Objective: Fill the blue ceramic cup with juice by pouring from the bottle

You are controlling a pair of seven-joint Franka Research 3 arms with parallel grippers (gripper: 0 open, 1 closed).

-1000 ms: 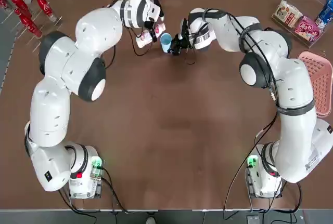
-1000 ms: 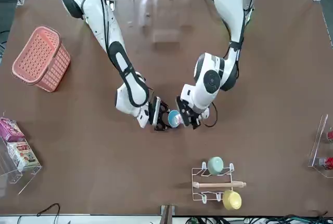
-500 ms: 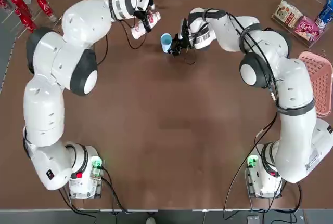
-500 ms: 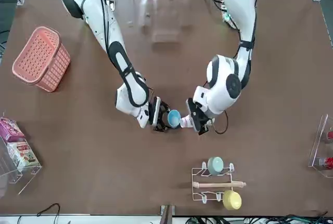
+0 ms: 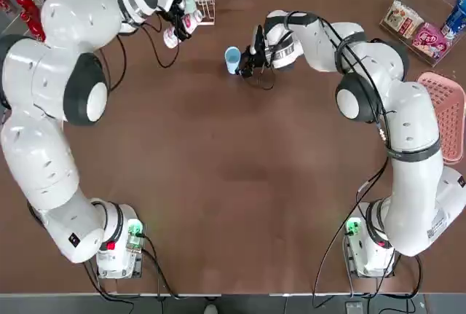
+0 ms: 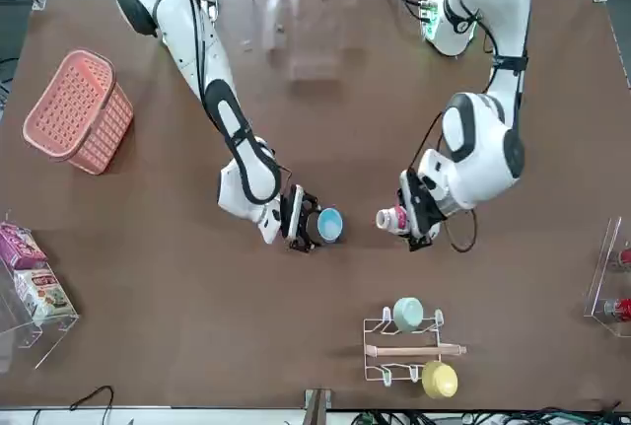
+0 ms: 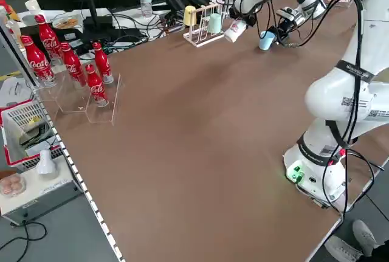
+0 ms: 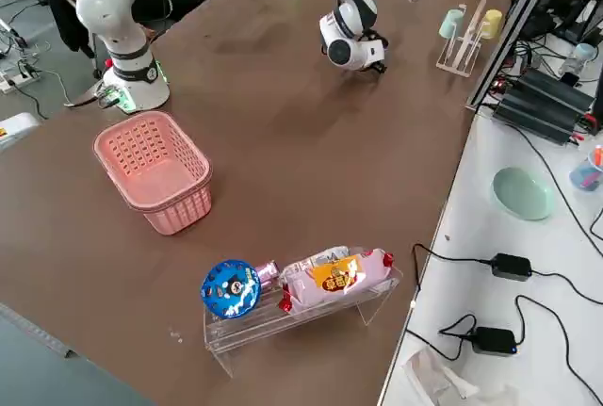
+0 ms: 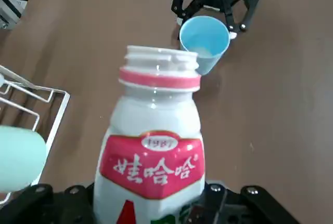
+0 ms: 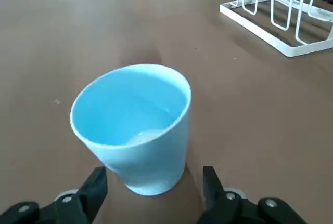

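**Bottle held aloft, cup released on the table**

Bottle (image 9: 153,151) clamped in the left gripper (image 6: 412,220), fingers clenched on its lower body. White, slim, red-labelled, with a pink ring under an uncapped threaded mouth. Carried above the table, tilted, mouth aimed toward the blue ceramic cup (image 6: 329,224) but well apart from it in the front view. Seen from overhead just beside the white wire rack (image 5: 201,1) at the far edge, near the pale mint-green cup (image 6: 407,313) and the yellow cup (image 6: 438,379) hanging there.

Blue ceramic cup standing upright on the brown table (image 5: 240,183), toward the far middle, a little whitish liquid visible in its bottom from the right wrist view. Flanked by the right gripper (image 5: 245,64), fingers (image 10: 93,185) spread to either side of its base and apparently clear of the wall: released, not grasping. Gripper lying low and level against the table, pointing at the cup from the robot's right.

Elsewhere: pink basket (image 6: 79,109) at the robot's right edge, clear tray of snack packets (image 8: 311,288) nearby, red cola bottles (image 7: 73,64) in a clear stand at the far left corner.
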